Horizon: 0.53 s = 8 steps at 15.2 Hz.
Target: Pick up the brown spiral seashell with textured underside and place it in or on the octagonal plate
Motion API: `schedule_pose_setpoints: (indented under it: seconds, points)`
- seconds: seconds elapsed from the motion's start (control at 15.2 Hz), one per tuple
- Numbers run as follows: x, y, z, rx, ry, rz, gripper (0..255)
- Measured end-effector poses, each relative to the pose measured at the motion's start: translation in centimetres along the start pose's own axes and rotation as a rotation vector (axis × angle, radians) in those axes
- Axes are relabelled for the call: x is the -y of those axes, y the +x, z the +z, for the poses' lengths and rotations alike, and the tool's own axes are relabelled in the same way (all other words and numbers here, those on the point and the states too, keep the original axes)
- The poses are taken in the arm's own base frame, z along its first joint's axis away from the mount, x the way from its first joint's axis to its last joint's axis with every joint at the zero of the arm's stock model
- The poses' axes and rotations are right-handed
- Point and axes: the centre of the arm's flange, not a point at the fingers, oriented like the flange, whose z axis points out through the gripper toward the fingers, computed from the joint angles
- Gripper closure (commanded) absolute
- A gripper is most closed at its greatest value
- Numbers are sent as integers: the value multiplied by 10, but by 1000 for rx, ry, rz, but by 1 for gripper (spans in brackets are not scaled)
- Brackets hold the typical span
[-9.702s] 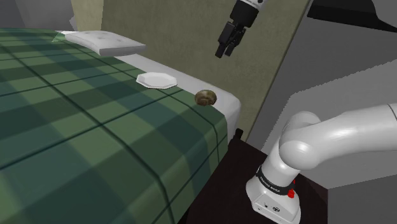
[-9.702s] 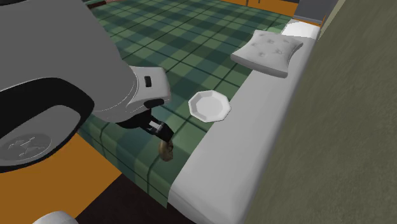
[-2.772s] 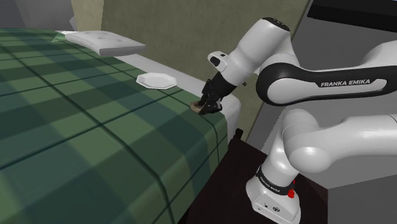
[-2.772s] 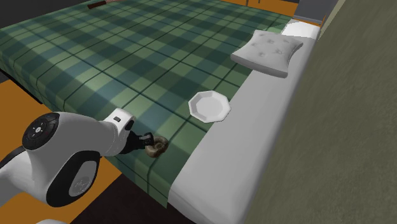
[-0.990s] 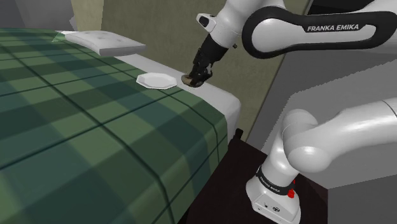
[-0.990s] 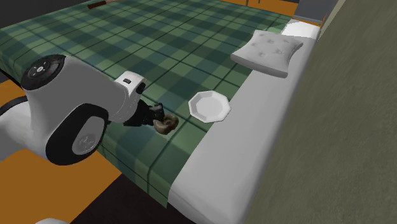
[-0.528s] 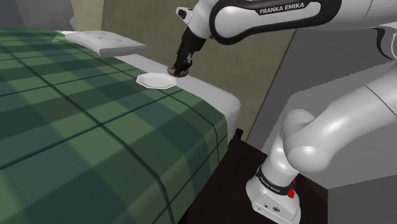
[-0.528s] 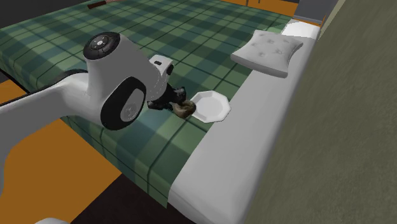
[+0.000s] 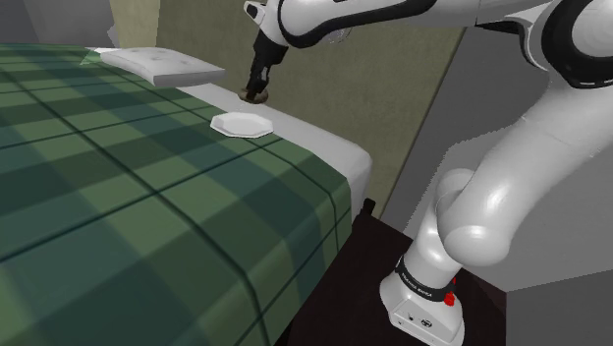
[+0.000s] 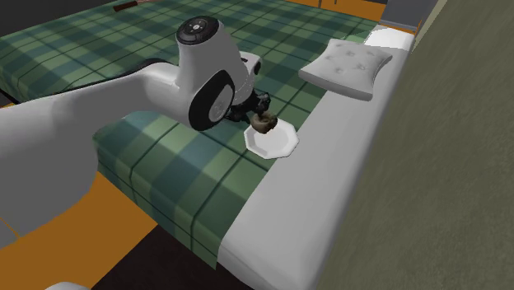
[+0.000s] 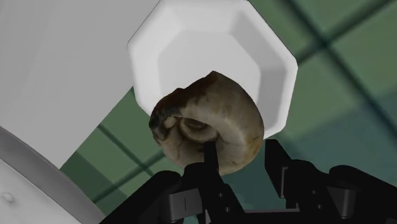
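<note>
The brown spiral seashell (image 11: 207,124) is clasped between my black fingers (image 11: 207,167), its mottled underside turned toward the wrist camera. My gripper (image 11: 240,154) is shut on it. Behind the shell in the wrist view lies the white octagonal plate (image 11: 191,25). From the shoulder, the gripper (image 9: 256,88) holds the seashell (image 9: 254,96) in the air, up and slightly right of the plate (image 9: 241,124). Across the bed, the seashell (image 10: 263,123) hangs over the far rim of the plate (image 10: 276,144), with the gripper (image 10: 259,115) half hidden by the arm.
The plate rests on a green plaid bedspread (image 9: 118,187) beside a white strip of bed (image 10: 329,181). A white tufted pillow (image 10: 346,66) lies farther along. An olive wall (image 9: 393,98) rises behind the bed. My stand (image 9: 422,305) is at the lower right.
Over the last second the arm has carried the seashell from beside the plate, up and to the shoulder view's left, to above the plate. The grip has stayed the same.
</note>
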Motion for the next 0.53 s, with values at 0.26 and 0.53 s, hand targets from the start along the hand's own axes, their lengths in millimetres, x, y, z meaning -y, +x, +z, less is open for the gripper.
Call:
schedule_pose_setpoints:
  seconds: [0.26,0.53]
  points:
    - [-30,19,17,1,0,0,255]
    - [-27,15,34,1,0,-1,255]
